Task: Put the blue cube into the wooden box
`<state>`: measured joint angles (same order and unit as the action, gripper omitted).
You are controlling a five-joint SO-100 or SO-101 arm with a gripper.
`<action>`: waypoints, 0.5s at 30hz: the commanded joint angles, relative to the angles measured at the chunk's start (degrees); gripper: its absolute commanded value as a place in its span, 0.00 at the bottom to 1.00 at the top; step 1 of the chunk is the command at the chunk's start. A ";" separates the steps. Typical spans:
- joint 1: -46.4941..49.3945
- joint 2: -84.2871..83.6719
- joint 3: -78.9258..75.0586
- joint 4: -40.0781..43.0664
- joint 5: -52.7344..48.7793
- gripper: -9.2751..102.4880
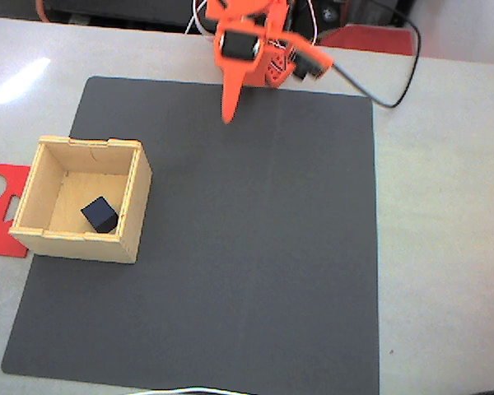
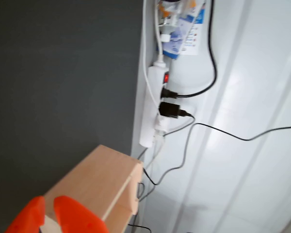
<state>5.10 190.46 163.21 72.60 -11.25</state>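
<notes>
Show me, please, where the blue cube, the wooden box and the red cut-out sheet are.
blue cube (image 1: 100, 215), fixed view, its top face.
wooden box (image 1: 137, 202), fixed view, its right wall.
red cut-out sheet (image 1: 3, 178), fixed view, its upper part.

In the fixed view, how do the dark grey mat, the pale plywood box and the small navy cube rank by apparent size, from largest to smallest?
1. Dark grey rectangular mat
2. Pale plywood open-topped box
3. Small navy cube, lying inside the box

In the fixed view we saw a pale table (image 1: 445, 247) carrying a dark grey mat (image 1: 255, 247), on whose left part stood the wooden box (image 1: 132, 210) (open-topped), while a flat red cut-out sheet (image 1: 0, 206) lay on the tabletop, partly under the box's left side.
</notes>
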 commanded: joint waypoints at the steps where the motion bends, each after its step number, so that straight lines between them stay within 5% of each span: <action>1: 0.26 0.88 4.75 -2.72 1.58 0.08; 15: 0.44 0.88 9.05 -3.25 1.85 0.08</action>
<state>5.10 190.46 172.53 70.14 -9.76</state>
